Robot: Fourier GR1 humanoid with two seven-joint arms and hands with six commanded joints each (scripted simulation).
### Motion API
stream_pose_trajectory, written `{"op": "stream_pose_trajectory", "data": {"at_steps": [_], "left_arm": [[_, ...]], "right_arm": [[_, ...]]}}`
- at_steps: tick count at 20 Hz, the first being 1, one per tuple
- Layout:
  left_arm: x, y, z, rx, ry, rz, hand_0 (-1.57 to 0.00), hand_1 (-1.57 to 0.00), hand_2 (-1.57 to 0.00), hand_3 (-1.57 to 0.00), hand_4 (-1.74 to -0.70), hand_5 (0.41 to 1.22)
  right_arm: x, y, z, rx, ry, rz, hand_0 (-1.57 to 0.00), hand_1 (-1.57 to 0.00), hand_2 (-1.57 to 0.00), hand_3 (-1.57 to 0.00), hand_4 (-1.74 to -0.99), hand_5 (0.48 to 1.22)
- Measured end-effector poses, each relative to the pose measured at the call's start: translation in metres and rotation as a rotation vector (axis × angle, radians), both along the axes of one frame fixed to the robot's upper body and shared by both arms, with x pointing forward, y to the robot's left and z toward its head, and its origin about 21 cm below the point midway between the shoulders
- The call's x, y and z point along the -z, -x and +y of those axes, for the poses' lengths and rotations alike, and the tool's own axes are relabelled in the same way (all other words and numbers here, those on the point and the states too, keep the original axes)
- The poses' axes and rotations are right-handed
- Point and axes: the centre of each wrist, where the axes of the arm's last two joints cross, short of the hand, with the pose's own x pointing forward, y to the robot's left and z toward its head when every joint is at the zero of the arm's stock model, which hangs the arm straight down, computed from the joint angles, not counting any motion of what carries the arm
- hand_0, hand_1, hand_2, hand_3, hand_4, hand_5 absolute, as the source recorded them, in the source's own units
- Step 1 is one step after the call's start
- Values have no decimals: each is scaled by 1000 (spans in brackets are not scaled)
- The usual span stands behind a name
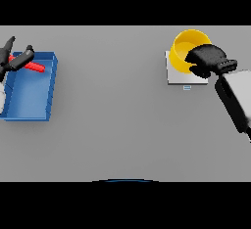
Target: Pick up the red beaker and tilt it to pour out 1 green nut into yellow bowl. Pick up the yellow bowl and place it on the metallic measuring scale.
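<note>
The yellow bowl (183, 52) stands on the metallic measuring scale (175, 78) at the far right of the table. My right hand (210, 59) reaches in from the right, its fingers curled over the bowl's right rim and hiding that side. I cannot see inside the bowl well enough to find a nut. The red beaker (36, 66) lies on its side in the back of a blue tray (34, 98) at the far left. My left hand (18, 59) hovers over the beaker's left end with its fingers straight and spread.
The scale's small display (187, 87) juts from its near edge. The blue tray's walls rise around the beaker. My right forearm (235, 98) slants across the table's right edge.
</note>
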Motion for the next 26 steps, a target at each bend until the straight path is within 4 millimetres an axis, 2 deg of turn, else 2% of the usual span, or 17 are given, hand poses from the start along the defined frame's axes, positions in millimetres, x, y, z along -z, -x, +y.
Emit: {"op": "stream_pose_trajectory", "data": {"at_steps": [3, 6, 7, 8, 9, 10, 12, 14, 16, 18, 21, 23, 26], "left_arm": [[-1, 1, 6, -14, -5, 11, 1, 1, 1, 1, -851, 802], [2, -1, 2, -3, 7, 19, 1, 1, 1, 1, -845, 788], [0, 0, 5, -5, 0, 8, 1, 1, 1, 1, -844, 783], [-2, -1, 5, -7, -3, 8, 1, 1, 1, 1, -842, 780], [-1, -2, 4, -4, -3, 12, 1, 1, 1, 1, -838, 779], [3, 1, 4, 3, 0, 13, 1, 1, 1, 1, -836, 775], [-1, 0, 5, 0, 4, 9, 1, 1, 1, 1, -836, 774], [-2, -1, 7, -6, -1, 22, 1, 1, 1, 1, -835, 768], [-2, -1, 7, -4, 18, 15, 1, 1, 1, 1, -840, 764], [-1, 1, 9, 3, 22, 13, 1, 1, 1, 1, -831, 754], [-2, 0, 2, 4, 16, 12, 1, 1, 1, 1, -835, 752], [-2, 0, 5, -5, 14, 11, 1, 1, 1, 1, -835, 755], [-4, 0, 4, -1, 8, 5, 1, 1, 1, 1, -833, 760]], "right_arm": [[7, -1, -6, 12, -10, 12, -1571, -1571, -1380, -1392, -1741, 1221], [13, -3, -1, 21, -5, 28, -1571, -1571, -1382, -1417, -1741, 1221], [16, -2, 0, 18, -8, 38, -1571, -1571, -1374, -1448, -1741, 1221], [13, -3, -3, 15, -10, 33, -1571, -1571, -1404, -1376, -1741, 1221], [11, -4, -4, 22, -13, 37, -1565, -1496, -1437, -1249, -1741, 1221], [14, -3, -3, 24, -10, 43, -1558, -1428, -1343, -1110, -1682, 1221], [11, -5, -3, 42, -11, 45, -1335, -1125, -1007, -816, -1592, 1074], [11, -5, -5, 64, -42, 72, -946, -811, -708, -576, -1535, 965], [13, -3, -4, 71, -60, 93, -605, -556, -470, -391, -1496, 890], [9, -3, -5, 81, -65, 103, -387, -380, -300, -258, -1476, 847], [11, -3, -6, 74, -38, 104, -198, -194, -153, -131, -1435, 817], [9, -4, -1, 69, -14, 111, -126, -124, -98, -84, -1409, 804], [13, -4, -6, 80, 4, 135, -64, -63, -50, -42, -1390, 779]]}}
